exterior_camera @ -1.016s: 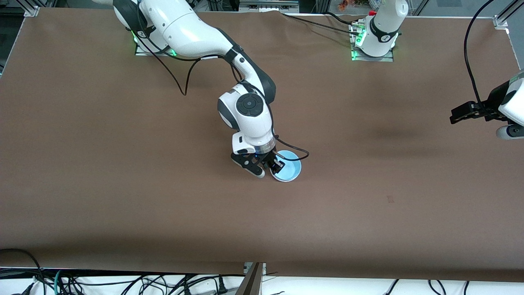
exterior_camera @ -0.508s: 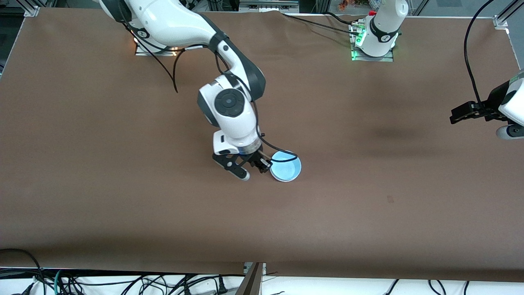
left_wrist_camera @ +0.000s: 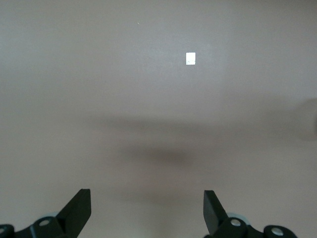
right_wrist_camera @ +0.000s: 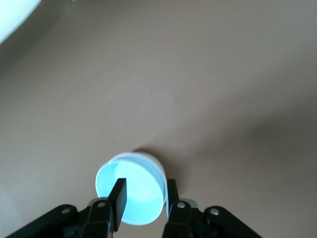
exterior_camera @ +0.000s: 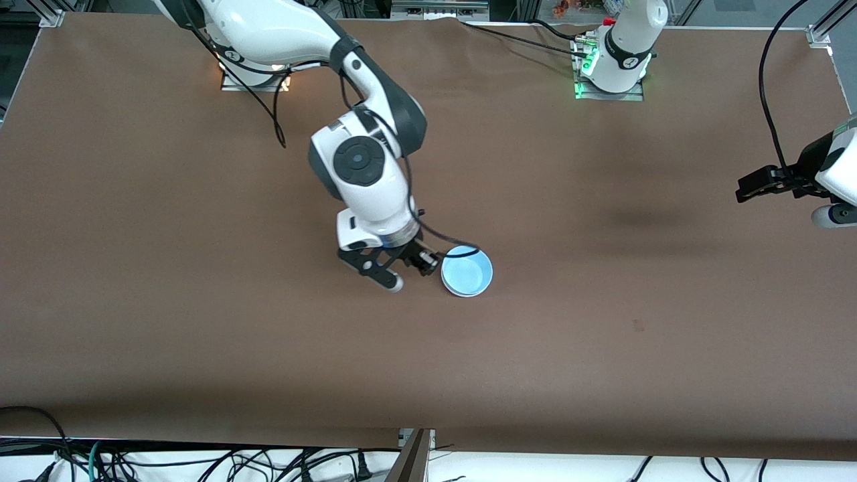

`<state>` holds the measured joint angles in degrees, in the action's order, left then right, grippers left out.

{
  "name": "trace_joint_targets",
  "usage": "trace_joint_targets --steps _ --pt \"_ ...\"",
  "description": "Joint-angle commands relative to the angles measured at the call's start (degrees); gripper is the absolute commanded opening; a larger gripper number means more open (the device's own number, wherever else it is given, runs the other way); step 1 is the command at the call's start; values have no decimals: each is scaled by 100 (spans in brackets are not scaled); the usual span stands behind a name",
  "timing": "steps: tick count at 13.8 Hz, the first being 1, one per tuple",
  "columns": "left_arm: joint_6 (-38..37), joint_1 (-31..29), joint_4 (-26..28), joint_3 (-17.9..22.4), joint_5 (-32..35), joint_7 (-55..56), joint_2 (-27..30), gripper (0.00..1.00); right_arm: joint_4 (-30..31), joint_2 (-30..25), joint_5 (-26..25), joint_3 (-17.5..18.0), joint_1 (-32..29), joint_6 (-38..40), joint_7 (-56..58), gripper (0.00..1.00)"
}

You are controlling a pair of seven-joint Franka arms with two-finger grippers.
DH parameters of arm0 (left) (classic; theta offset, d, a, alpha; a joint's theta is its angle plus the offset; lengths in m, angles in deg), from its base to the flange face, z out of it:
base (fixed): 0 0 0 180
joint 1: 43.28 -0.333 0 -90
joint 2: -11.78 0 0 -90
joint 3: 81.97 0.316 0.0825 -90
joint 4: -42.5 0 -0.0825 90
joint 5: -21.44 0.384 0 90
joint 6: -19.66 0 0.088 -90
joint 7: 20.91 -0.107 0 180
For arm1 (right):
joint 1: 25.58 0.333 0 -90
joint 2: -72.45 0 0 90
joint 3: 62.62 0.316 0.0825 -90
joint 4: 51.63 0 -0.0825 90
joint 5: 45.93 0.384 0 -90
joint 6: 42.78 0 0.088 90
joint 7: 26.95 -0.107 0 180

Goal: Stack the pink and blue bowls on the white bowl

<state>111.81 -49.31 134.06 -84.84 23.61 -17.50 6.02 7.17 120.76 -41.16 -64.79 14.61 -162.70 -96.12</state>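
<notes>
The light blue bowl (exterior_camera: 467, 270) sits mid-table, nested in a bowl whose white wall (exterior_camera: 463, 294) shows just under its rim. The pink bowl is hidden. My right gripper (exterior_camera: 424, 262) is open and empty. It hangs well above the table beside the stack, on the side toward the right arm's end of the table. In the right wrist view the blue bowl (right_wrist_camera: 143, 184) shows past the parted fingers (right_wrist_camera: 118, 197), with the white wall (right_wrist_camera: 157, 165) around it. My left gripper (exterior_camera: 744, 189) waits open over the left arm's end of the table, and the left wrist view (left_wrist_camera: 147, 210) shows only bare table under it.
The brown table cover (exterior_camera: 201, 321) spreads around the stack. A small white label (left_wrist_camera: 190, 58) lies on it under the left arm. Cables hang below the table edge nearest the front camera (exterior_camera: 201, 462).
My right gripper's fingers have come off the blue bowl's rim and the hand has drawn back toward the right arm's end. The bowl stack stayed put. The left arm has not moved.
</notes>
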Motion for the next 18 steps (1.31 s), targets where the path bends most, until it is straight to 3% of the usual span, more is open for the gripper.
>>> trace_joint_targets --steps 1,18 --pt "-127 -21 -174 -4 -103 11 -75 100 17 291 -10 -29 269 -407 -219 40" --pt "-162 -91 -183 5 -305 28 -75 100 35 1066 -591 -82 411 -1086 -264 40"
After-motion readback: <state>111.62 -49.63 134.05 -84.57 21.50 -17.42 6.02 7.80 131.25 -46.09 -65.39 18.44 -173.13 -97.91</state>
